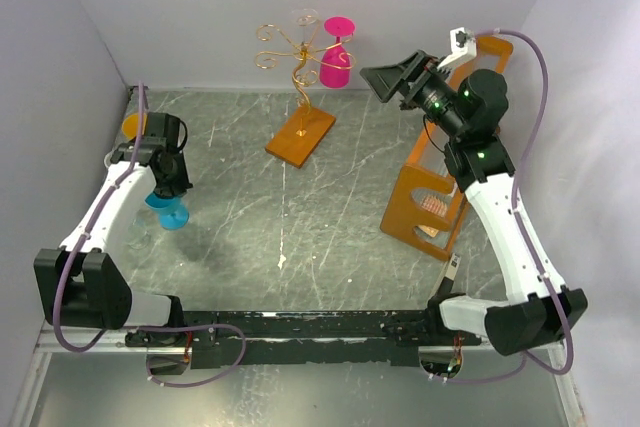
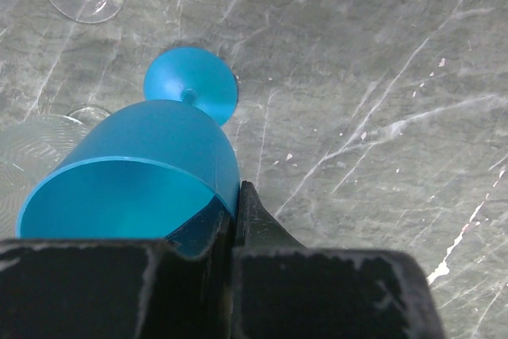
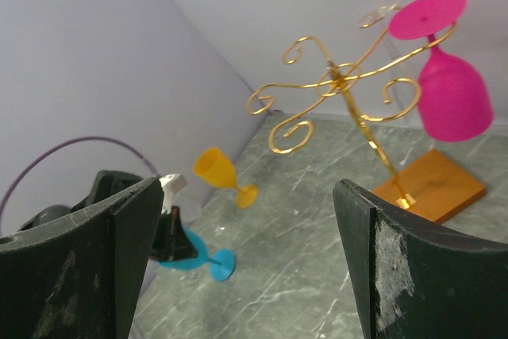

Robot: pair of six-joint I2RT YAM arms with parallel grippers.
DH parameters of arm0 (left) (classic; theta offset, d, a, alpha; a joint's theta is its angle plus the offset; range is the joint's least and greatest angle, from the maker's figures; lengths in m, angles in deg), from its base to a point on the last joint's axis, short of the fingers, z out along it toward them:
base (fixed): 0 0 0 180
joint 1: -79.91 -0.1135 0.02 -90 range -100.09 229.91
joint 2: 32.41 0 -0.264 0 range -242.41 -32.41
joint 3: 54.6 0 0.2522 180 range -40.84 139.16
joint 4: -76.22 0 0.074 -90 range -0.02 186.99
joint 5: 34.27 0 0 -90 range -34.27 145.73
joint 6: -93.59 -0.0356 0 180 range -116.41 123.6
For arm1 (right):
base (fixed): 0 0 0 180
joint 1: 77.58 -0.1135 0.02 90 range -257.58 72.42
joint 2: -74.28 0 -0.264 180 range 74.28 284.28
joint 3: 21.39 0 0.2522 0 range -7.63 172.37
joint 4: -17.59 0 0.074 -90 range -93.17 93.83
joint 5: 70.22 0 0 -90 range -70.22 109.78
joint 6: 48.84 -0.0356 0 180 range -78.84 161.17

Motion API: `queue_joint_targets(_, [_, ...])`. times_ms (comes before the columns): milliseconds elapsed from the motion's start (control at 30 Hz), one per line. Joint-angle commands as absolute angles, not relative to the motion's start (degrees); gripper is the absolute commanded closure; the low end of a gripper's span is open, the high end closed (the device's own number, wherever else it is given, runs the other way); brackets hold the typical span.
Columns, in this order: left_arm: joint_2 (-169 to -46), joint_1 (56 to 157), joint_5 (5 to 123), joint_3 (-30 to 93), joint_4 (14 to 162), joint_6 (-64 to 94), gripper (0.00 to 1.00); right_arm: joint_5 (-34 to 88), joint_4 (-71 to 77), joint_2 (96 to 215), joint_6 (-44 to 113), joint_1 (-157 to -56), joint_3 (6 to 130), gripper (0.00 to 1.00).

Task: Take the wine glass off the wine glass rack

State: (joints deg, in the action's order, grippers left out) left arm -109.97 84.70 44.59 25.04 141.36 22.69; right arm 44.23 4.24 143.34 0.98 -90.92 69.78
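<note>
"So, which step were you on?"

"The reach, I'd say. My right tool (image 1: 385, 82) was up off the table (image 1: 350, 207), released, jaws spread wide and turned toward the rack (image 1: 297, 52). It was well apart from the rack and held nothing."

"And the glass?"

"The pink glass (image 1: 337, 59) hung bowl-down from a scroll arm on the rack's right side, as the top view showed it. Its foot sat above the wire, clear of the table. A clear glass (image 1: 305, 17) seemed to hang beside it, but it was too faint for me to be sure."

"What about your other side?"

"My left tool (image 2: 230, 216) was clenched on the rim of a blue glass (image 2: 151, 156), one finger inside the bowl and one outside, low near the table's left side. I could not tell whether its foot rested on the table or hung just above it. A yellow glass (image 3: 218, 172) stood near it."

"So what did the next move call for?"

"As I judged it, I had to bring the right tool level with the pink bowl and close round it gently. Then I'd lift a little and slide the stem out through the open end of the wire, rather than pull straight down. The rack looked light, so a snag could have tipped it."
</note>
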Motion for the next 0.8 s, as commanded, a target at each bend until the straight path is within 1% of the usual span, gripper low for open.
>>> queue_joint_targets(0, [-110.2, 84.4, 42.8, 23.4, 138.4, 21.8, 0.93, 38.2, 1.9, 147.2, 6.6, -90.9, 74.6, 0.11])
queue_joint_targets(33, [-110.2, 84.4, 42.9, 23.0, 138.1, 21.9, 0.93, 36.9, 1.4, 148.3, 7.8, -90.9, 75.6, 0.11])
queue_joint_targets(100, [-110.1, 84.4, 42.7, 22.3, 137.9, 22.1, 0.88, 34.5, 1.2, 150.4, 9.0, -90.9, 77.4, 0.11])
queue_joint_targets(300, [-108.5, 84.4, 42.7, 21.3, 137.3, 22.4, 0.66, 31.4, 3.4, 158.5, 10.3, -90.9, 83.1, 0.12])
queue_joint_targets(367, [-108.0, 84.4, 42.7, 21.3, 137.3, 22.4, 0.60, 31.0, 3.7, 161.8, 10.0, -90.9, 86.2, 0.13])
queue_joint_targets(400, [-107.9, 84.4, 42.6, 21.4, 137.4, 22.4, 0.59, 30.8, 3.8, 163.6, 10.2, -90.9, 87.6, 0.14])
queue_joint_targets(533, [-106.7, 84.4, 44.7, 21.9, 137.4, 22.6, 0.48, 30.3, 2.9, 170.9, 9.8, -90.9, 94.7, 0.17])
queue_joint_targets(700, [-105.5, 84.4, 47.2, 24.4, 138.4, 22.0, 0.38, 29.4, 0.0, 180.2, 9.1, -90.9, 104.0, 0.20])
queue_joint_targets(767, [-104.9, 84.4, 49.1, 26.0, 139.0, 21.6, 0.35, 28.7, -1.2, 183.5, 8.5, -90.9, 107.3, 0.21])
